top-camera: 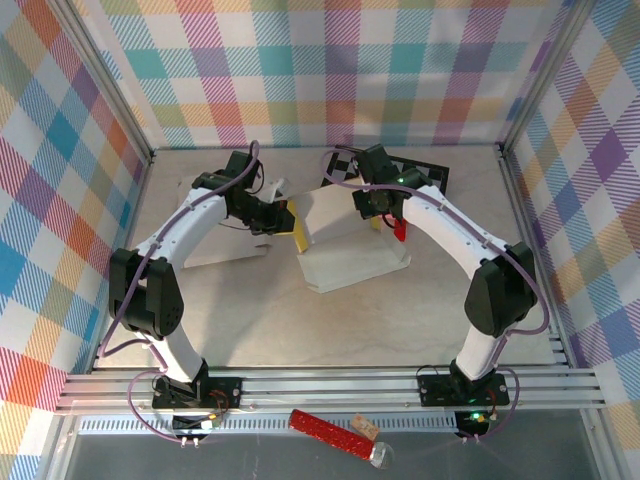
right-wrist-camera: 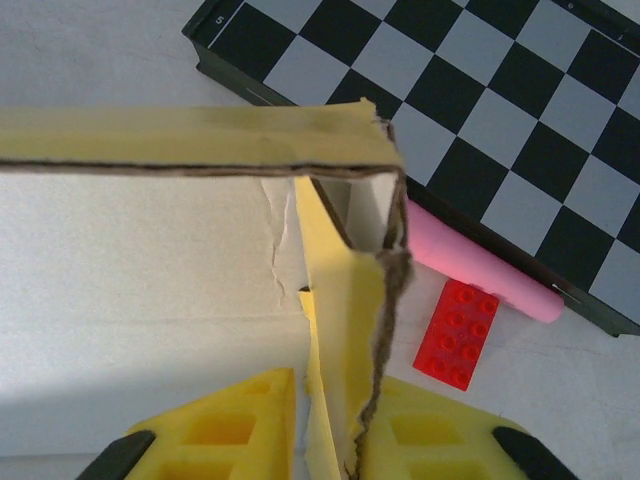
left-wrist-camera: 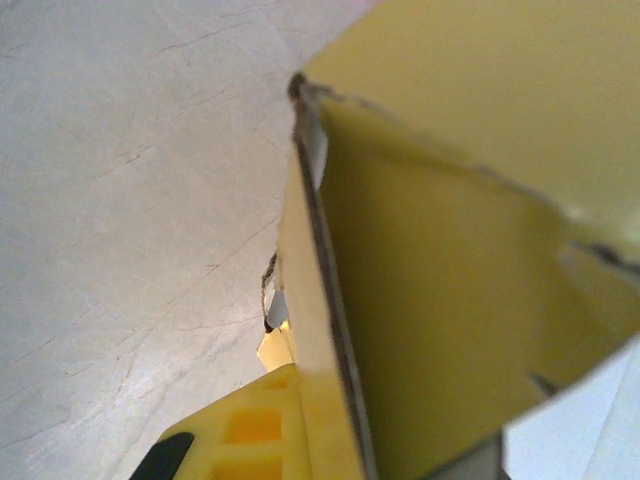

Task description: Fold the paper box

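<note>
The paper box (top-camera: 352, 243), yellow outside and white inside, stands half raised at the table's middle. My left gripper (top-camera: 284, 216) is at its left wall and my right gripper (top-camera: 383, 208) at its far right corner. In the left wrist view the yellow wall (left-wrist-camera: 440, 280) runs edge-on, with one yellow finger (left-wrist-camera: 245, 430) pressed to its left face; the other finger is hidden behind it. The left gripper (left-wrist-camera: 325, 395) looks shut on that wall. In the right wrist view the right gripper (right-wrist-camera: 335, 430) is closing on a torn-edged side wall (right-wrist-camera: 350, 290), a finger on each face.
A checkerboard (right-wrist-camera: 470, 110) lies just behind the box's right corner, with a pink cylinder (right-wrist-camera: 480, 268) and a red brick (right-wrist-camera: 458, 333) beside it. The same checkerboard (top-camera: 425, 170) sits at the back of the table. A flat white sheet (top-camera: 205, 245) lies to the left.
</note>
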